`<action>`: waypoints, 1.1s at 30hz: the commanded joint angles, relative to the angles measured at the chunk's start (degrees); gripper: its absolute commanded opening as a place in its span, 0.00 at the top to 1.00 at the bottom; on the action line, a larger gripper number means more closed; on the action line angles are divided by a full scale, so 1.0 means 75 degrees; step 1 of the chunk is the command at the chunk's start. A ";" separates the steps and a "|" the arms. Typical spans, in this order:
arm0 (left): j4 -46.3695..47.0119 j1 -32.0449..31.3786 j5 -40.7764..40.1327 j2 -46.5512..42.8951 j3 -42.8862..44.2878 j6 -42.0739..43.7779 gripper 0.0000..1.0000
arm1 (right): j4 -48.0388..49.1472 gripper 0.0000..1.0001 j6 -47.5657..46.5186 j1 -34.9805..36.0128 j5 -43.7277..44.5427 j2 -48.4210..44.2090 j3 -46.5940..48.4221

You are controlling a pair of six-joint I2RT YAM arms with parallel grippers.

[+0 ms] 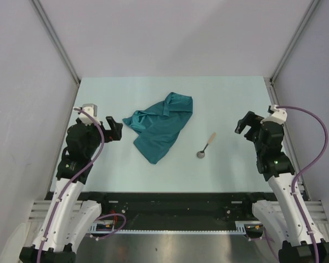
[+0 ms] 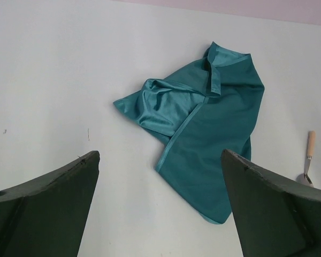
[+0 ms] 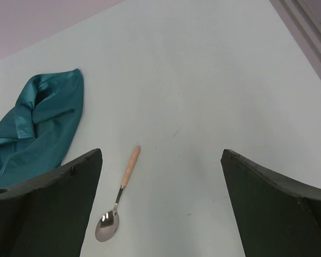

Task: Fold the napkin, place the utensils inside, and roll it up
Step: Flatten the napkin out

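- While both arms hang over the sides of the desk (image 1: pixel 230 90), the 2 pincers stand spread to their widest and hold nothing. The left pincer (image 1: pixel 115 129) faces inward at the cloth, the right pincer (image 1: pixel 245 126) inward at the spoon.
- Napkin (image 1: pixel 163 127): a bunched heap, not flat, left of desk centre. It lies to the right of the left pincer, its nearest lobe close to the fingertips but apart from them. The left arm is the nearer of the 2.
- Napkin long axis: diagonal, from a tip at near-left to a broad end at far-right, where a hemmed corner is turned over. The left wrist view shows 1 layer lapped over another along a hem.
- Spoon (image 1: pixel 205 147): flat on the desk between napkin and right pincer, touching neither. The right arm is nearer.
- Spoon axis: roughly parallel to the napkin's diagonal. Bowl at the near-left end, tan handle pointing far-right, away from the arm bases.
- Judgement: the task is at its start, with no tidy fold made and the spoon outside the cloth. The cloth probably wants spreading first: left pincer reaching right to the near lobe, right pincer to the far-right corner, pulling along that diagonal.
- Risk, judged: the shiny fabric may slide instead of opening.
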 commanded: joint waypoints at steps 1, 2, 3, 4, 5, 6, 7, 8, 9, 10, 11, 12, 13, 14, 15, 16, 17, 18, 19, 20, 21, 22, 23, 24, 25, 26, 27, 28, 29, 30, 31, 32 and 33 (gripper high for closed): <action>0.0079 0.0072 -0.0196 -0.0018 0.0187 -0.0145 0.00 | -0.0016 0.00 -0.0082 0.0001 -0.0152 0.0022 0.0408; 0.0079 0.0084 -0.0242 -0.0018 0.0164 -0.0145 0.00 | -0.0016 0.00 -0.0070 0.0001 -0.0187 0.0068 0.0420; 0.0056 0.0084 -0.0312 0.0016 0.0129 -0.0122 0.00 | -0.0028 0.00 -0.0035 0.0012 -0.0304 0.0092 0.0455; 0.0009 0.0095 -0.0301 0.0040 0.0163 -0.0098 0.00 | -0.0017 0.00 -0.0012 0.0024 -0.0363 0.0139 0.0455; -0.0049 0.0084 -0.0243 0.0087 0.0198 -0.0086 0.00 | 0.0007 0.00 0.0023 0.0059 -0.0456 0.0244 0.0467; -0.0038 0.0084 -0.0220 0.0157 0.0222 -0.0272 0.01 | 0.0042 0.00 0.0035 0.0082 -0.0550 0.0314 0.0467; -0.0004 0.0072 -0.0184 0.0192 0.0210 -0.0425 0.03 | 0.0135 0.00 0.0117 0.0141 -0.0725 0.0396 0.0467; 0.0055 -0.0032 -0.0196 0.0216 0.0176 -0.0612 0.04 | 0.0171 0.00 0.0187 0.0280 -0.0773 0.0501 0.0467; 0.0322 -0.0126 -0.0219 0.0262 -0.0010 -0.0973 0.05 | 0.0229 0.00 0.0269 0.0386 -0.0797 0.0734 0.0455; 0.0487 -0.0267 -0.0335 0.0367 -0.0128 -0.1151 0.05 | 0.0334 0.00 0.0374 0.0480 -0.0820 0.0876 0.0467; 0.0686 -0.0686 -0.0615 0.0426 -0.0257 -0.1327 0.05 | 0.0381 0.00 0.0410 0.0760 -0.0844 0.1040 0.0490; 0.1048 -0.0933 -0.0792 0.0566 -0.0490 -0.1526 0.05 | 0.0405 0.00 0.0457 0.0890 -0.0856 0.1320 0.0513; 0.1249 -0.1365 -0.1142 0.0916 -0.0574 -0.1574 0.05 | 0.0382 0.00 0.0515 0.1019 -0.0856 0.1497 0.0641; 0.1436 -0.1474 -0.1215 0.1186 -0.0644 -0.1598 0.05 | 0.0336 0.00 0.0539 0.1171 -0.0867 0.1649 0.0724; 0.1856 -0.1475 -0.1227 0.1421 -0.0831 -0.1656 0.04 | 0.0277 0.00 0.0551 0.1381 -0.0914 0.1883 0.0806; 0.1999 -0.1463 -0.1401 0.1957 -0.0925 -0.1738 0.03 | 0.0160 0.00 0.0586 0.1488 -0.0949 0.1966 0.0923; 0.2105 -0.1266 -0.1507 0.2183 -0.0984 -0.1820 0.04 | 0.0113 0.00 0.0621 0.1570 -0.0950 0.2025 0.0947; 0.2269 -0.1078 -0.1288 0.2370 -0.1124 -0.1948 0.05 | 0.0066 0.00 0.0633 0.1710 -0.1019 0.2049 0.0947; 0.2502 -0.0682 -0.1054 0.2732 -0.1218 -0.2019 0.06 | 0.0008 0.00 0.0633 0.1758 -0.1055 0.2049 0.0924; 0.2864 -0.0516 -0.0576 0.2863 -0.1324 -0.2240 0.07 | -0.0028 0.00 0.0668 0.1793 -0.1043 0.2015 0.0889; 0.3053 -0.0363 -0.0420 0.3027 -0.1522 -0.2324 0.10 | -0.0075 0.00 0.0668 0.1852 -0.1043 0.1968 0.0831; 0.3369 -0.0234 -0.0140 0.3168 -0.1617 -0.2383 0.11 | -0.0098 0.00 0.0668 0.1875 -0.1032 0.1863 0.0714; 0.3430 -0.0210 0.0130 0.3517 -0.1641 -0.2430 0.12 | -0.0098 0.00 0.0680 0.1876 -0.1008 0.1827 0.0643; 0.3477 -0.0209 0.0341 0.3683 -0.1641 -0.2418 0.15 | -0.0122 0.00 0.0703 0.1876 -0.0939 0.1780 0.0585; 0.3663 -0.0221 0.0564 0.3870 -0.1630 -0.2418 0.16 | -0.0110 0.00 0.0727 0.1887 -0.0903 0.1733 0.0514; 0.3769 -0.0221 0.0775 0.4313 -0.1641 -0.2500 0.17 | -0.0099 0.00 0.0727 0.1887 -0.0879 0.1721 0.0421; 0.3875 -0.0221 0.1078 0.4503 -0.1653 -0.2524 0.20 | -0.0075 0.00 0.0762 0.1876 -0.0879 0.1744 0.0385; 0.3957 -0.0221 0.1221 0.4737 -0.1653 -0.2524 0.22 | -0.0063 0.00 0.0762 0.1876 -0.0891 0.1756 0.0373; 0.4143 -0.0233 0.1338 0.4925 -0.1653 -0.2547 0.23 | -0.0052 0.00 0.0774 0.1887 -0.0891 0.1814 0.0396; 0.4203 -0.0233 0.1502 0.5287 -0.1653 -0.2570 0.24 | -0.0052 0.00 0.0785 0.1887 -0.0914 0.1850 0.0431; 0.4262 -0.0221 0.1585 0.5441 -0.1641 -0.2605 0.25 | -0.0040 0.00 0.0797 0.1887 -0.0926 0.1862 0.0443; 0.4378 -0.0233 0.1667 0.5570 -0.1630 -0.2629 0.26 | -0.0040 0.00 0.0797 0.1899 -0.0961 0.1885 0.0466; 0.4426 -0.0233 0.1737 0.5804 -0.1618 -0.2664 0.27 | -0.0028 0.00 0.0786 0.1887 -0.0973 0.1897 0.0502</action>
